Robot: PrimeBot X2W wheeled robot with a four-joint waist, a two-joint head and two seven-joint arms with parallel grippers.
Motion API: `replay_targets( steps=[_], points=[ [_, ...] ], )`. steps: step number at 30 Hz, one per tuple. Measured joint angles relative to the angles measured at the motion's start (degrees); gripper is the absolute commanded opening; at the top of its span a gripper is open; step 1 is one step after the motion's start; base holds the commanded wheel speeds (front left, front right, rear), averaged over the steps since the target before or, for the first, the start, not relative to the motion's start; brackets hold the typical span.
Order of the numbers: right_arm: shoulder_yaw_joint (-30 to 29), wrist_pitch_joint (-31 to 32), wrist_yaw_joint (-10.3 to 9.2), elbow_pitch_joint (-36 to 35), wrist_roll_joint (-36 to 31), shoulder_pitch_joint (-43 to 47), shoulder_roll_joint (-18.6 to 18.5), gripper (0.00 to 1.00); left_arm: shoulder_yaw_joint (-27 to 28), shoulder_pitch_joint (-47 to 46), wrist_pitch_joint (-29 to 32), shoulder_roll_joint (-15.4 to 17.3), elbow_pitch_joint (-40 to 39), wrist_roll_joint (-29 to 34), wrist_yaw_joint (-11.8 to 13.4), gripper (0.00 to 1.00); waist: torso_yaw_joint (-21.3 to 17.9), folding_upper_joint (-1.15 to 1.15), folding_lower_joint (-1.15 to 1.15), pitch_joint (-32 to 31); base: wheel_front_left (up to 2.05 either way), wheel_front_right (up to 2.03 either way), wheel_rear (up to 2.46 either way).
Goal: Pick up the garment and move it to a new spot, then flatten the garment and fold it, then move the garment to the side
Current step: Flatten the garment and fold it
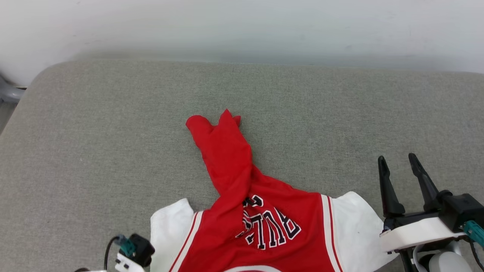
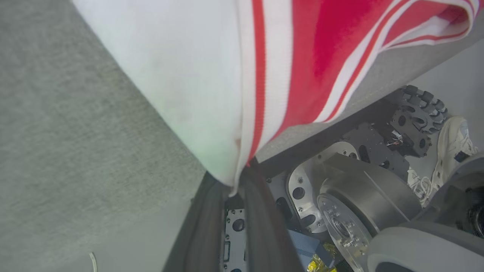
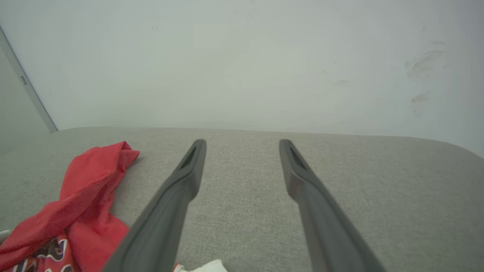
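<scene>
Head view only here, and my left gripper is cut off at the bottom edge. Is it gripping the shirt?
Observer: Yes. The left wrist view shows the left gripper shut on the garment, at the white sleeve's edge beside the red stripe.
Operator: Where's the neckline? It's mostly below my frame.
Observer: The striped collar lies on the cushion, close to its front edge.
Operator: Anything past that edge?
Observer: A white shoe on the floor, next to the robot's base.
</scene>
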Motion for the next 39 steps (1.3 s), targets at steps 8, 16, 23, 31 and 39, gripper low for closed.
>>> replay_targets(
  steps=[8,16,23,31,39],
  points=[
    [-0.3,0.7,0.0,0.1,-0.2,0.5,-0.3,1.0,0.6,1.5,-2.8,-1.8,2.1,0.6,0.0,1.0,0.5,0.0,0.0,-1.1,0.0,0.0,0.0],
    [-0.5,1.7,0.0,-0.5,-0.4,2.3,-1.0,1.0,4.5,-1.9,-6.5,2.3,-3.6,3.7,4.5,1.0,1.2,0.0,0.0,-3.5,0.0,0.0,0.0],
    [1.0,8.4,0.01,-5.6,-1.4,2.7,-9.1,1.0,11.4,-1.2,-23.6,2.7,-6.2,8.6,15.1,1.0,1.4,0.0,0.0,-4.5,0.0,0.0,0.0],
    [8.9,26.2,0.01,-11.6,5.6,3.7,-21.9,1.0,17.5,3.8,-33.7,-2.4,-3.3,11.4,22.3,1.0,1.3,0.0,0.0,-4.8,0.0,0.0,0.0],
    [16.6,45.1,0.01,-16.0,15.9,4.0,-32.9,1.0,32.0,12.2,-34.0,-9.8,-4.1,25.1,26.3,1.0,2.0,0.0,0.0,-4.3,0.0,0.0,0.0]
  ],
)
